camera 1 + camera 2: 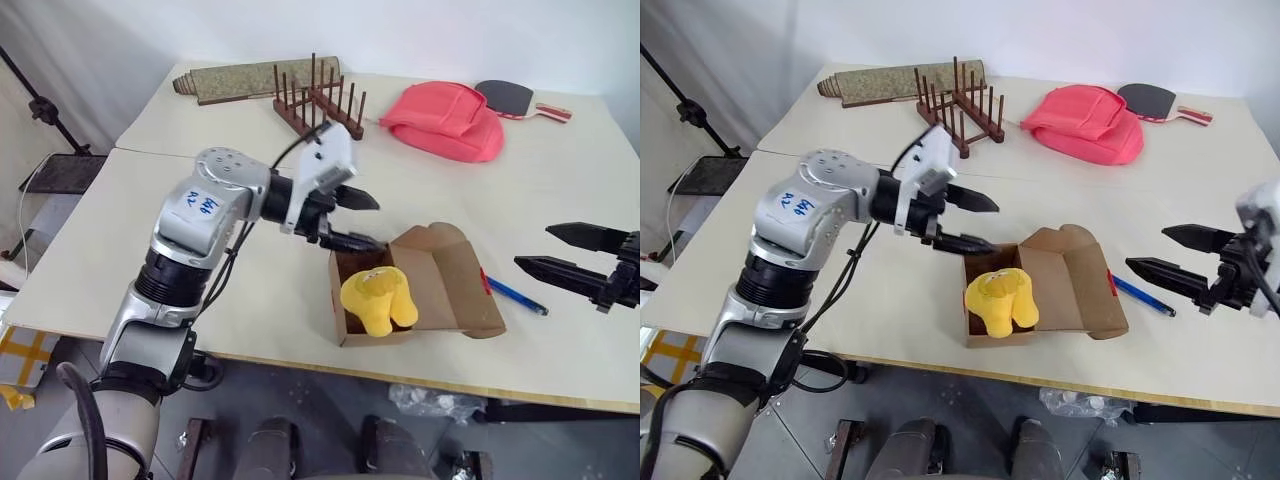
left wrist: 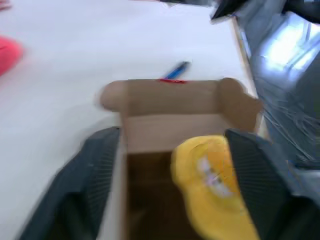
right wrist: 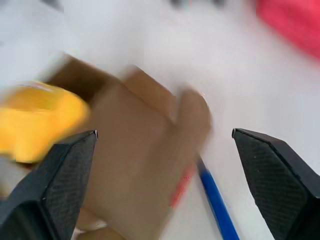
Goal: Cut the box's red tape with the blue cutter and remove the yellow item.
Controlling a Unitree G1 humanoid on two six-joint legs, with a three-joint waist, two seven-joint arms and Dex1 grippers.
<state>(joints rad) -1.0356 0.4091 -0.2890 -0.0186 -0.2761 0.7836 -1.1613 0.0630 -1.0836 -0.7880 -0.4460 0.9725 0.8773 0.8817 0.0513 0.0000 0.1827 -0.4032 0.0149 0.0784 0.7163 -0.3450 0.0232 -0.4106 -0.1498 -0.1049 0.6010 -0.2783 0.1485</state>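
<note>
The box [image 1: 420,290], of brown cardboard, is seen near the front edge of the bench [image 1: 300,310], its lid folded open to the right with rounded tuck flaps showing. A small trace of red tape [image 1: 486,283] is visible at the lid's right edge. The yellow item [image 1: 378,300], soft and rounded with two stubby lobes hanging down, is lodged in the box's open near end, partly sticking out above the rim. The blue cutter [image 1: 516,296], slim and pen-shaped, lies flat on the bench just right of the lid, close to the tape. The left gripper [image 1: 362,220] hangs just left of and above the box's far corner, its fingers apart and nothing between them. The right gripper [image 1: 545,250] is held at the right side, beyond the cutter, fingers spread wide and empty. Farther back a wooden rack [image 1: 318,100], a rolled mat [image 1: 250,78], a pink-red bag [image 1: 445,120] and a paddle [image 1: 520,98] are set.
</note>
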